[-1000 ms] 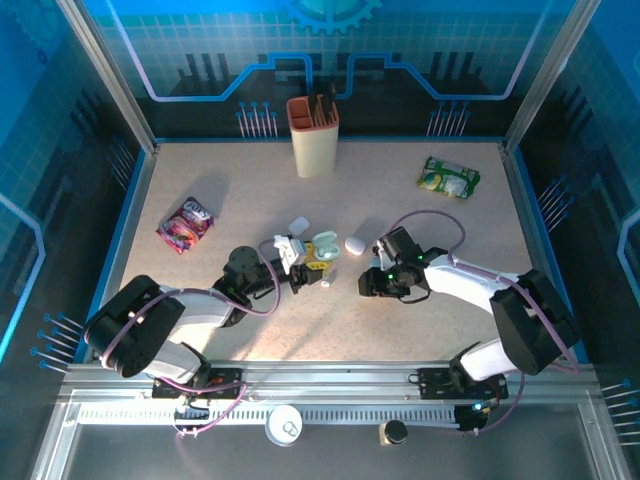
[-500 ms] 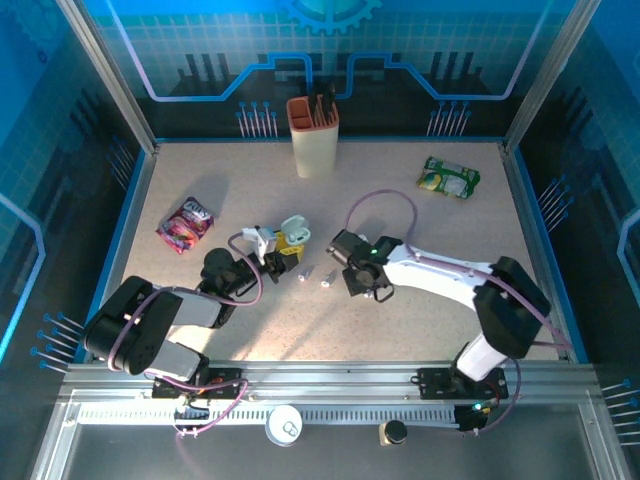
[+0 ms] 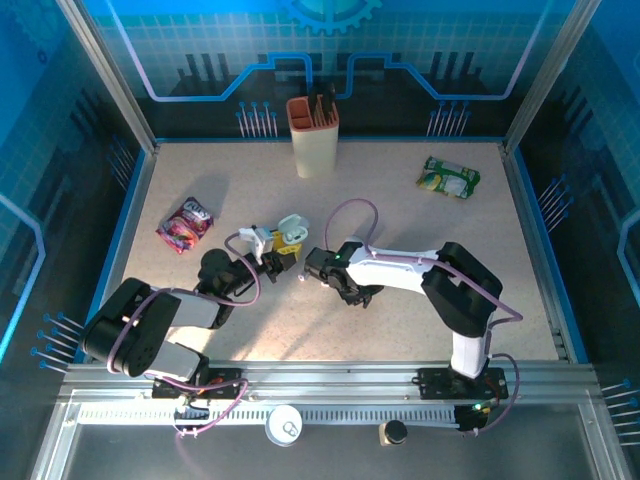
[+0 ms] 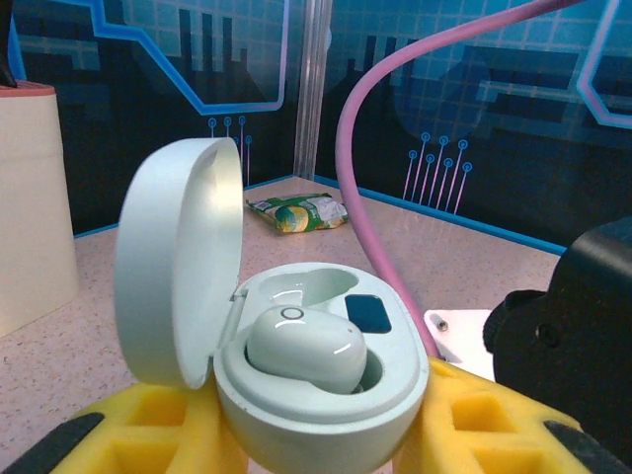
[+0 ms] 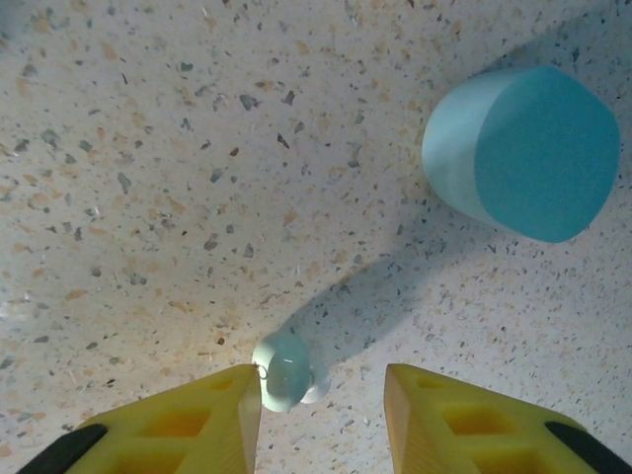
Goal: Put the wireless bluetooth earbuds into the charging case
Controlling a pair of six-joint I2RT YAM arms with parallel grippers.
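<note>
In the left wrist view the left gripper point(image 4: 314, 432) is closed on the pale mint, pebble-shaped plastic charging case point(image 4: 296, 395), its yellow pads point(image 4: 148, 434) pressed to the case's lower sides at the bottom of the frame; the lid stands open, hinged toward the left of the frame; a glossy white seated earbud point(image 4: 304, 346) fills the nearer well, and the well behind it holds nothing; a pink cable point(image 4: 360, 168) arcs across the upper right, a green packet point(image 4: 296, 212) lies at centre behind, and a beige container point(image 4: 35, 197) stands at the left edge.

In the right wrist view the right gripper point(image 5: 321, 395) is partly open at the bottom of the frame, holding nothing; a tiny pale blue loose earbud point(image 5: 284, 373) lies on the speckled table point(image 5: 148, 148), touching the inner edge of the left-hand yellow finger point(image 5: 212, 405) and apart from the other; a stubby pale blue cylinder point(image 5: 528, 153) lies in the upper right.

From above, a purple snack packet point(image 3: 185, 223) sits at the left.
</note>
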